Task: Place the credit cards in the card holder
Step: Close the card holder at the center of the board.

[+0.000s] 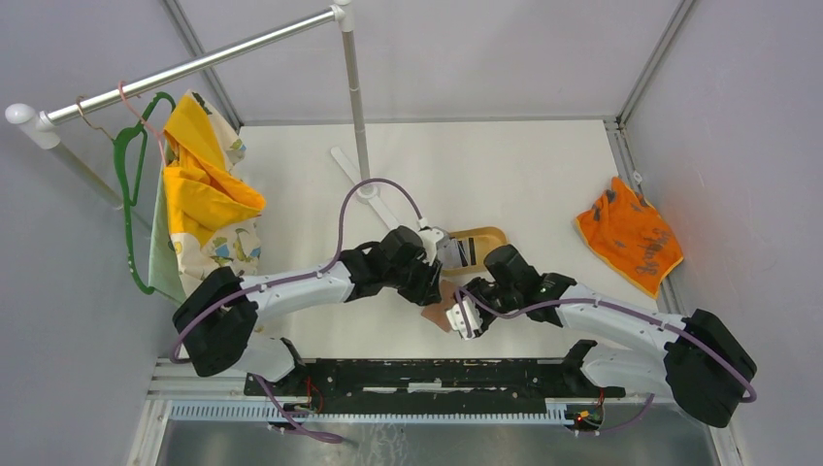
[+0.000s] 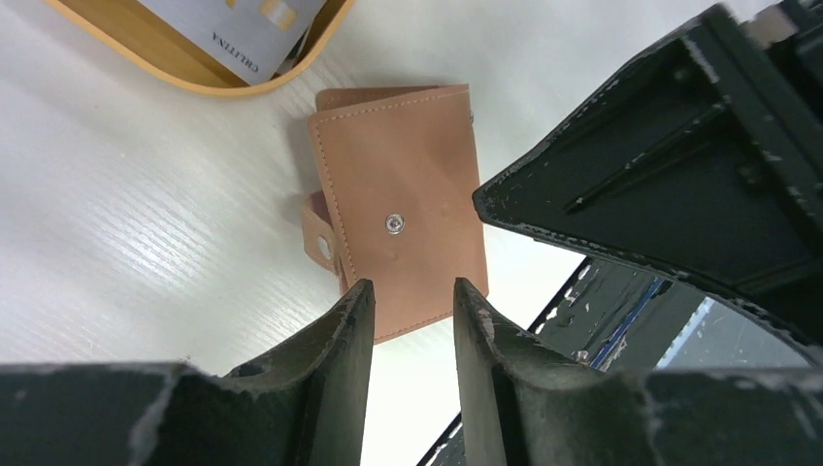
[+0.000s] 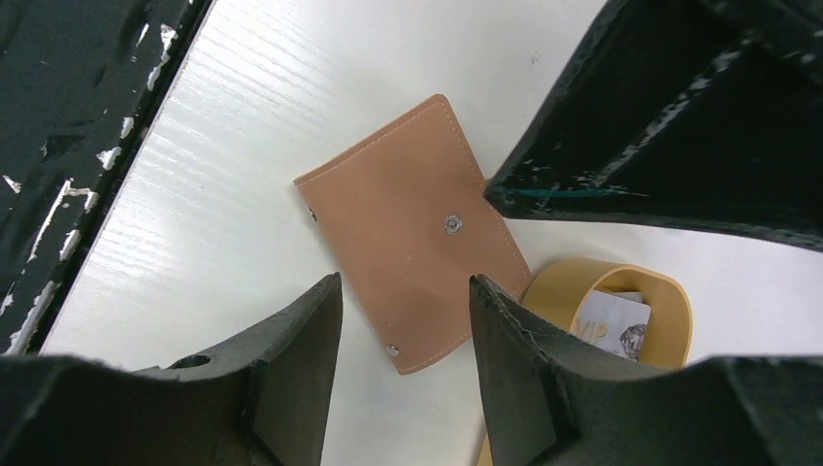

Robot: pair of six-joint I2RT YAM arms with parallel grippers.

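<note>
Card (image 3: 608, 323) in tan tray (image 3: 672, 296) reads "VIP".

Robot lab: grey enclosure walls (image 1: 437, 58), aluminium frame (image 1: 657, 56).

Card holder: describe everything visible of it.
The card holder looks like reddish-brown leather with stitched edges. It is folded shut, with a metal snap stud on its upper face and its side tab hanging unfastened. It lies flat on the white table, close beside the tan tray. No jaws grip it.
</note>
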